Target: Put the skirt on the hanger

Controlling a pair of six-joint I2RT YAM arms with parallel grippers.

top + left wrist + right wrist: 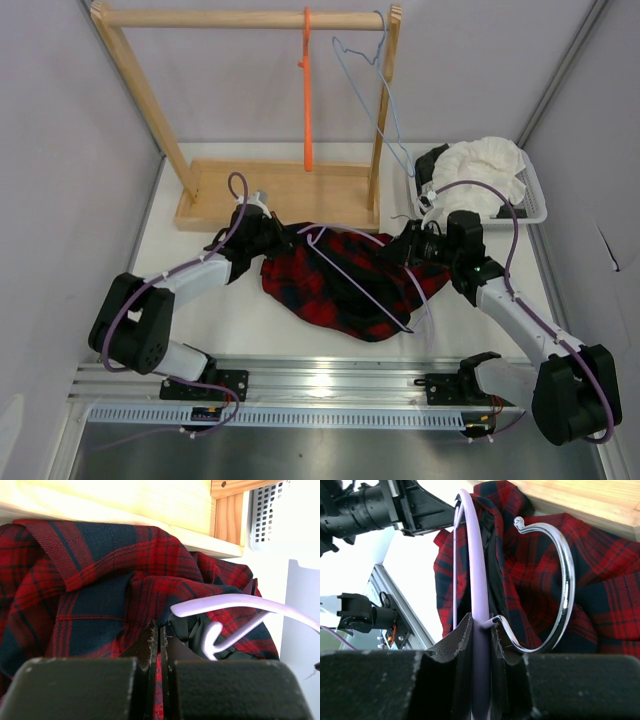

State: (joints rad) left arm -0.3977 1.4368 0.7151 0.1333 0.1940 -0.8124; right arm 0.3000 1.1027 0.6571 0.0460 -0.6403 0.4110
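Left gripper [160, 631]: jaws fully closed, pinching fold of soft red-and-black plaid fabric skirt [100, 580], bunched just ahead of it. Right gripper [481, 623]: clamped on neck of thin lavender-purple hanger [477, 560], curved chrome hook [568, 580] just beside it, skirt beyond. Likely step: feeding hanger arm into waist. Pull held edge away from right gripper, slide arm under, mind hook snagging.

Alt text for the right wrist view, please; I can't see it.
The right gripper clamps the lavender hanger beside its chrome hook; the red-black plaid skirt is bunched behind it, against a wooden base.
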